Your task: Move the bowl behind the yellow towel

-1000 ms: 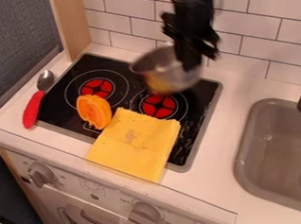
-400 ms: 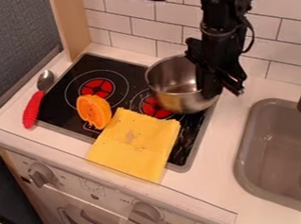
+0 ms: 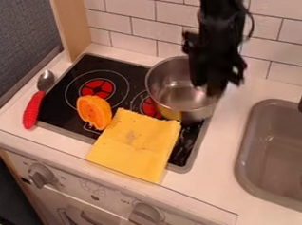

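Observation:
The steel bowl (image 3: 172, 94) is at the back right of the black stovetop, behind the yellow towel (image 3: 136, 143), its open side up. Its front wall comes close to the towel's back edge; whether they touch I cannot tell. At the bowl's right rim is my gripper (image 3: 209, 86), shut on it, pointing down and covering part of the rim and the right wall. The towel lies flat over the stove's front edge and the counter.
An orange piece of toy food (image 3: 94, 111) stands on the stove left of the towel. A spoon with a red handle (image 3: 33, 109) lies along the stove's left side. The grey sink (image 3: 244, 150) is at the right, and a tiled wall (image 3: 131, 27) rises behind.
The bowl, held by my gripper, has come forward, down and to the right from above the stove. Since the second frame it has levelled, with the gripper still at its right rim.

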`<state>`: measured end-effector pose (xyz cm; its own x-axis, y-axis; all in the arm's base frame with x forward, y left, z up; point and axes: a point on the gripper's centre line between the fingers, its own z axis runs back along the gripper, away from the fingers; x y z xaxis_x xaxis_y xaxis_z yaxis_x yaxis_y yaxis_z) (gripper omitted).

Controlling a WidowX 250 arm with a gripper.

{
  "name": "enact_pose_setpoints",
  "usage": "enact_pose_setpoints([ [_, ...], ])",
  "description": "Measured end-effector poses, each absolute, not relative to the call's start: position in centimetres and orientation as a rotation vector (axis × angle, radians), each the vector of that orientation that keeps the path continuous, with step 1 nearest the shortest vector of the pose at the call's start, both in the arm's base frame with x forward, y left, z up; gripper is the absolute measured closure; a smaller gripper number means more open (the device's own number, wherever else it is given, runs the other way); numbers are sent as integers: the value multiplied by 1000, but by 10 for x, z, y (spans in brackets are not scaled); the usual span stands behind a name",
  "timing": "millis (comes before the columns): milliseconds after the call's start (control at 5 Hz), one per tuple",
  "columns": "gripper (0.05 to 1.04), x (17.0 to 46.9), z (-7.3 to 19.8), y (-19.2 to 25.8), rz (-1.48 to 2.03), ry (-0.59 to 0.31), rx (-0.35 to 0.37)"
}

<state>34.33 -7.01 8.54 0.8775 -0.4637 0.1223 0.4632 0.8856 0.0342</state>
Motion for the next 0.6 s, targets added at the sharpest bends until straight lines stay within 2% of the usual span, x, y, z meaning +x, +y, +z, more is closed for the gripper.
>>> enact_pose_setpoints([
  [200,243,338,103,-60,-410,-137,18],
  [400,76,324,106,-39,-287,-108,48],
  [600,81,317,97,-28,-238,-82,46],
])
